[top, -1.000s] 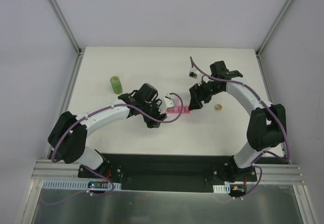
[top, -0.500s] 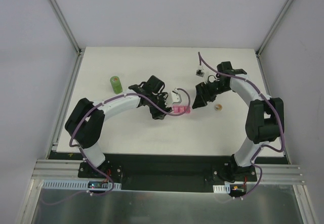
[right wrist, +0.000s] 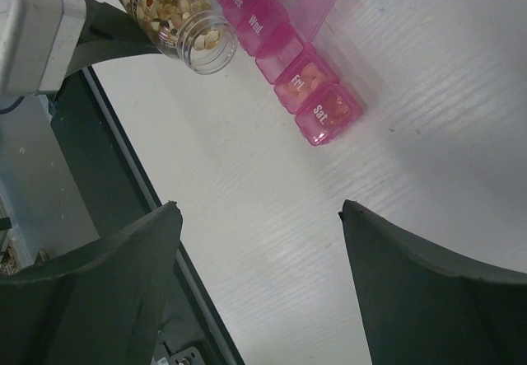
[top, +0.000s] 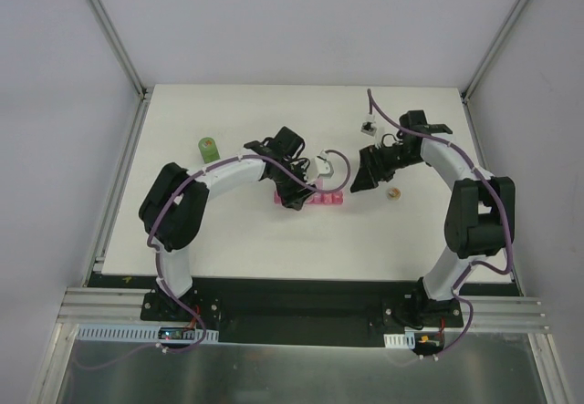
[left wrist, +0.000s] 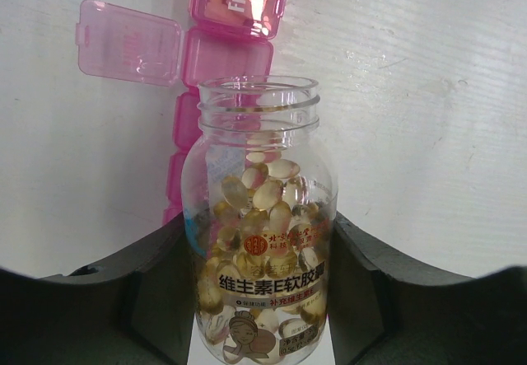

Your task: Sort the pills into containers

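Note:
My left gripper (left wrist: 259, 226) is shut on a small clear bottle (left wrist: 262, 217) with a printed label. The bottle is uncapped and holds a heap of yellow-tan pills (left wrist: 265, 208). Its mouth points at the pink strip of compartments (left wrist: 235, 19) lying just beyond it on the table. One compartment lid (left wrist: 132, 42) stands open. In the top view my left gripper (top: 296, 185) is at the strip's (top: 321, 201) left part. My right gripper (right wrist: 259, 208) is open and empty, just right of the strip (right wrist: 317, 101), with the bottle (right wrist: 177, 15) at the view's top left.
A green cylindrical bottle (top: 209, 149) stands at the left of the white table (top: 274, 240). A small round tan cap (top: 395, 193) lies beside my right gripper (top: 359, 182). The table's edge and dark base plate (right wrist: 107, 175) show in the right wrist view.
My left arm has swung right and carried the bottle to the pink strip. My right gripper has drawn back slightly to the right of the strip.

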`<state>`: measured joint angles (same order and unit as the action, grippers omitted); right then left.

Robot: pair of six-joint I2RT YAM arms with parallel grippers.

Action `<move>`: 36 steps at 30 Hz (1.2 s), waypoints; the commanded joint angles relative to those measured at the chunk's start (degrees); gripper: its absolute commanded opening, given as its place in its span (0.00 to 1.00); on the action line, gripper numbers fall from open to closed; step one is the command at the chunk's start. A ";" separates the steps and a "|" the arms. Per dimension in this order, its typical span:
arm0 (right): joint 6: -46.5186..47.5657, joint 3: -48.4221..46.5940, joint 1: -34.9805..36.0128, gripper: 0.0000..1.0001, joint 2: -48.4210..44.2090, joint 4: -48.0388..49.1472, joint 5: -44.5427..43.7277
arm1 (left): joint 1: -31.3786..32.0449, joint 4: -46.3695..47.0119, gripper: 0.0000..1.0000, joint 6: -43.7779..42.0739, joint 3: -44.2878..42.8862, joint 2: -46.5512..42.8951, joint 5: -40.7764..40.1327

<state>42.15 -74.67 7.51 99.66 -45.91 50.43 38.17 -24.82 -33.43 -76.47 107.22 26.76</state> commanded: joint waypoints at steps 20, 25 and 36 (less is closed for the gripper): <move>-1.11 -2.14 -1.97 0.82 0.89 -1.29 3.18 | 0.94 -10.25 0.00 -0.23 -9.49 5.54 -3.91; -1.19 -2.14 -2.15 0.81 1.15 -1.46 3.44 | 1.99 -11.30 0.00 -0.93 -10.72 5.98 -4.79; -1.02 -2.23 -2.59 0.81 1.24 -1.81 3.88 | 2.96 -14.47 0.00 -1.73 -14.50 8.36 -8.38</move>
<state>41.15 -74.67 5.45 100.62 -46.33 51.96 40.53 -36.62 -33.95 -87.92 115.11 20.97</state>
